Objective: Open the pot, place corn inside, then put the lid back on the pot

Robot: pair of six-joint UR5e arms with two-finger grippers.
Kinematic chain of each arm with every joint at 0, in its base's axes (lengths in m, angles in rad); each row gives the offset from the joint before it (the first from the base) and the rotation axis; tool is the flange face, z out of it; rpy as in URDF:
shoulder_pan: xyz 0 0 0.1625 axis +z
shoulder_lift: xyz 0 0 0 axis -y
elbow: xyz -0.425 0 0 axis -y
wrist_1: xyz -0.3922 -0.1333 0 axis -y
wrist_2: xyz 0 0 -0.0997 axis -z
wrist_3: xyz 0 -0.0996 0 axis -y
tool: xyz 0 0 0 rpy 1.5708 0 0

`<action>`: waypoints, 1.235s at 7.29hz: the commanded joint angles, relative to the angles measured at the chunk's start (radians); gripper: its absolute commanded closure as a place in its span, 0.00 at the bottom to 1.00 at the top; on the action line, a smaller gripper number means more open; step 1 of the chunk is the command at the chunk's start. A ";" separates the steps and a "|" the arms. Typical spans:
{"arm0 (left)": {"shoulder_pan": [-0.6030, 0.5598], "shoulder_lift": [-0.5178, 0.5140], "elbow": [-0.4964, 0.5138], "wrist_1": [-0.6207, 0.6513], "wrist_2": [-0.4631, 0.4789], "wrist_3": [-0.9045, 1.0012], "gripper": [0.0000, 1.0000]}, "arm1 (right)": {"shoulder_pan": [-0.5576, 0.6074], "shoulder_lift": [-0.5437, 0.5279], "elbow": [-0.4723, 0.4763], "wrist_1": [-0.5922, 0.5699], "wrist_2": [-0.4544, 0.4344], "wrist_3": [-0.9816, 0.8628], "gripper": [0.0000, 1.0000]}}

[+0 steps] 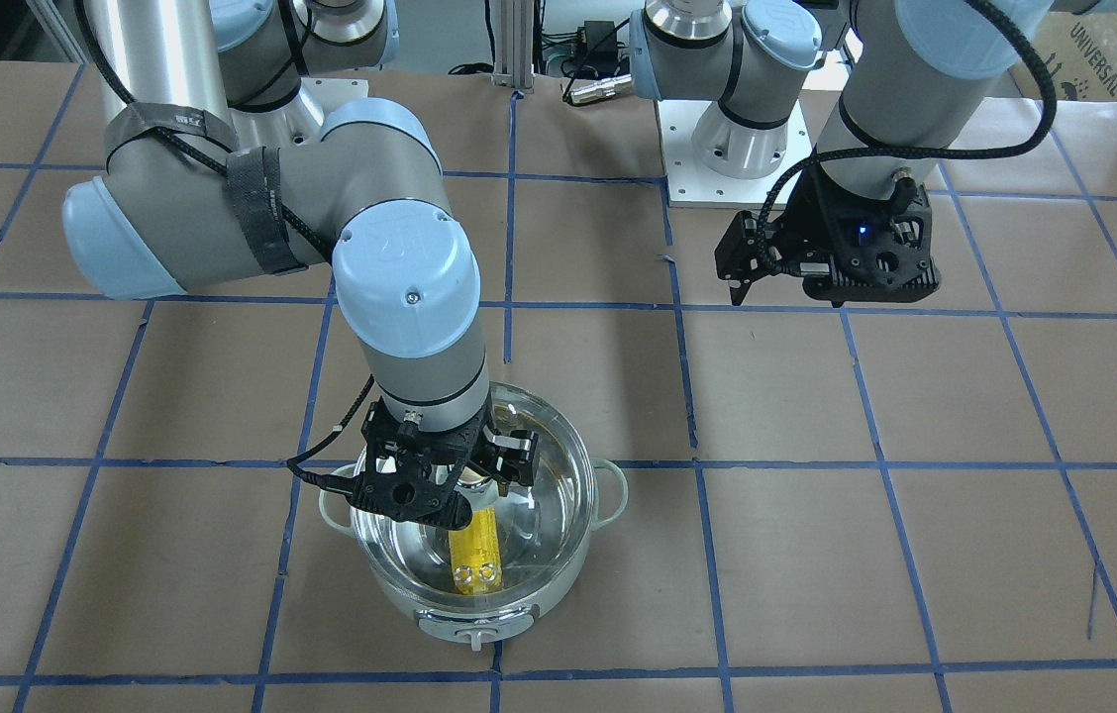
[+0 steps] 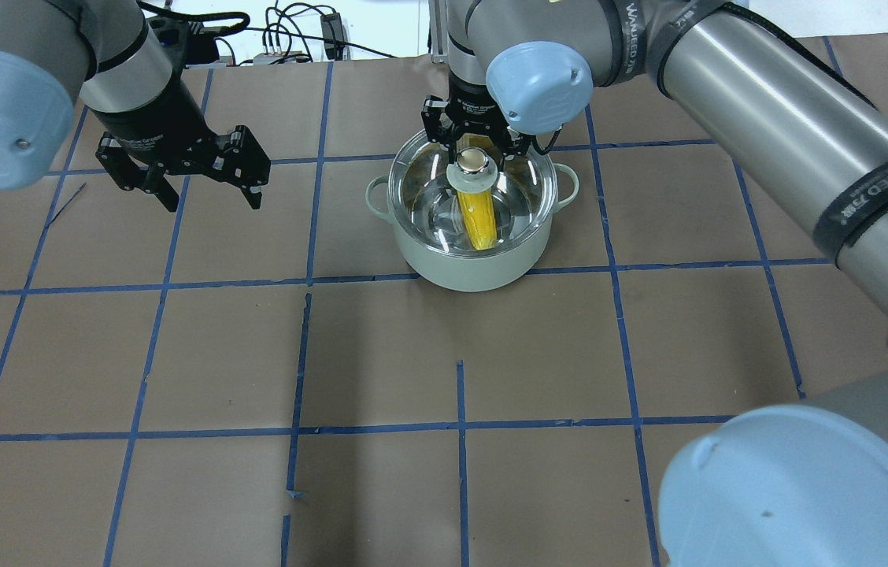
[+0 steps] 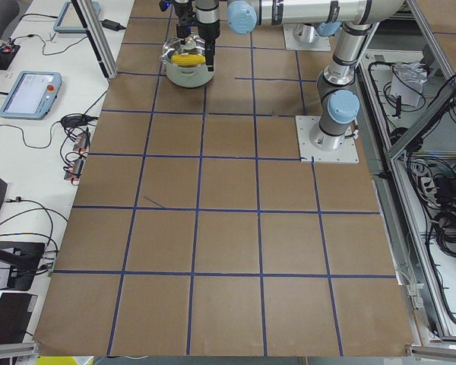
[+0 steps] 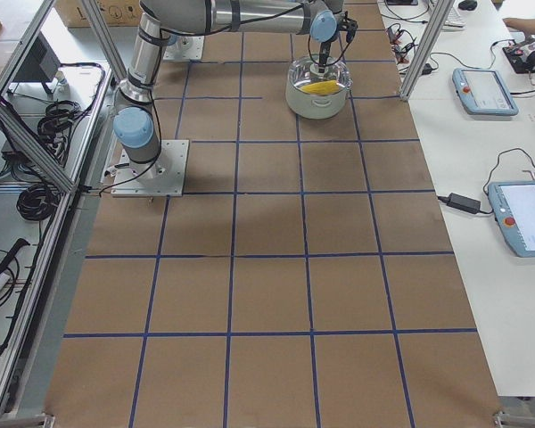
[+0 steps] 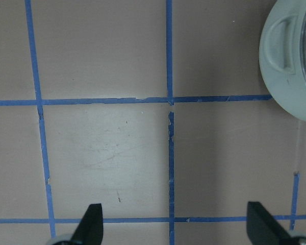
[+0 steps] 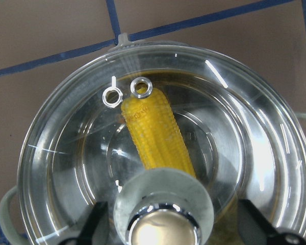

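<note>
The pale grey-white pot [image 2: 475, 272] stands on the table, with its control knob [image 1: 475, 634] facing away from the robot. The yellow corn [image 2: 477, 224] lies inside it and shows through the glass in the right wrist view [image 6: 158, 132]. The clear glass lid [image 2: 523, 189] sits over the pot's rim. My right gripper [image 2: 475, 161] is straight above the lid's pale knob [image 6: 163, 199], its fingers [image 6: 94, 219] spread on either side and clear of it. My left gripper [image 2: 213, 203] is open and empty, hovering over bare table to the pot's left.
The pot [image 5: 285, 66] shows at the top right edge of the left wrist view. Brown paper with blue tape lines [image 2: 306, 276] covers the table. Cables and a power brick [image 2: 330, 27] lie beyond the far edge. Tablets [image 4: 486, 89] lie on side benches.
</note>
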State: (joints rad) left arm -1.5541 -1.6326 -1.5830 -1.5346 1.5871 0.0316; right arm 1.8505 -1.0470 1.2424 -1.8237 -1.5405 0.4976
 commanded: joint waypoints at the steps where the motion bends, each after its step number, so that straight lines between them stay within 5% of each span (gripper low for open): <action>1: 0.002 -0.004 0.000 -0.001 0.004 0.004 0.00 | -0.077 -0.013 -0.049 0.099 -0.007 -0.174 0.00; 6: 0.002 -0.006 -0.011 0.001 0.002 -0.001 0.00 | -0.276 -0.382 0.156 0.268 -0.026 -0.620 0.00; 9: 0.002 -0.006 -0.014 0.001 0.002 -0.002 0.00 | -0.277 -0.525 0.308 0.245 -0.072 -0.548 0.00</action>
State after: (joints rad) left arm -1.5528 -1.6382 -1.5958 -1.5340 1.5899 0.0303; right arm 1.5681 -1.5311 1.5096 -1.5711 -1.6057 -0.1097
